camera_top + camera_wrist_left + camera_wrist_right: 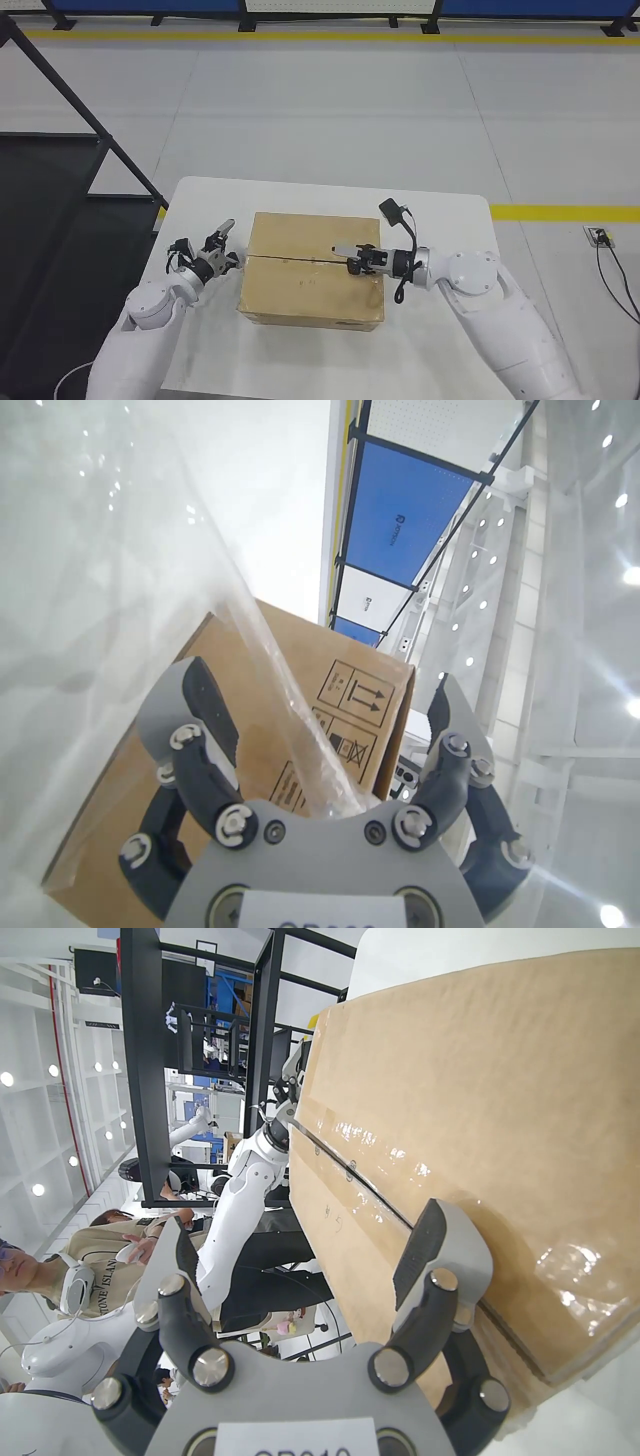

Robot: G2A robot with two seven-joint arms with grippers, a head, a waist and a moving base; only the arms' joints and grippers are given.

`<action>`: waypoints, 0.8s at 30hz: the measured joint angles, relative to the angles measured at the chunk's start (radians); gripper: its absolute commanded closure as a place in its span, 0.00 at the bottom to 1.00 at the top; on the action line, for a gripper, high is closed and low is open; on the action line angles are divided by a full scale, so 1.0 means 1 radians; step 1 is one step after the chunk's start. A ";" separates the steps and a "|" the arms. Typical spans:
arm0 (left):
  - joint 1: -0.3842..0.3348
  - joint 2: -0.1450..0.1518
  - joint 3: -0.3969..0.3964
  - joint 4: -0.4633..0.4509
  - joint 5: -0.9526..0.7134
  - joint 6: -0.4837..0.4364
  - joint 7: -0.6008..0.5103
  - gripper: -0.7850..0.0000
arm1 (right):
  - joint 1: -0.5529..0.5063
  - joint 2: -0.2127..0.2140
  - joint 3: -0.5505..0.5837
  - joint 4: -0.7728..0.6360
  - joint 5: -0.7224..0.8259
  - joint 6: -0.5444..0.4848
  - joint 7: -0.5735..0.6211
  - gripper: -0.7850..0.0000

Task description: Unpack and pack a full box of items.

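— Are our hands holding anything?
— No. Our left end effector (pixel 228 248) is open wide, just beside the box (pixel 300 290), on the side facing the table's (pixel 450 330) left edge. Our right end effector (pixel 300 1228) is open too, over the taped line on the closed top.
— Where's the box?
— In the middle of the table.

White worktop (pixel 440 215) before me. Yellow floor line (pixel 570 212) on my right, socket with cable (pixel 598 237) beside it. Black frame (pixel 80 107) on my left. Blue panels (pixel 530 5) far back.
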 measured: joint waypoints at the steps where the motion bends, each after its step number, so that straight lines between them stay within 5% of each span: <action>1: -0.011 -0.004 0.006 0.014 -0.015 -0.006 0.004 0.00 | -0.001 0.000 0.000 -0.002 0.000 0.000 0.000 0.00; 12: -0.049 -0.031 0.018 0.087 -0.120 -0.137 0.057 0.00 | -0.011 0.006 0.003 -0.018 -0.010 0.000 0.007 0.00; 24: 0.061 -0.029 -0.037 -0.057 -0.104 -0.263 0.221 0.00 | 0.002 0.003 -0.010 0.002 -0.017 0.025 -0.034 0.00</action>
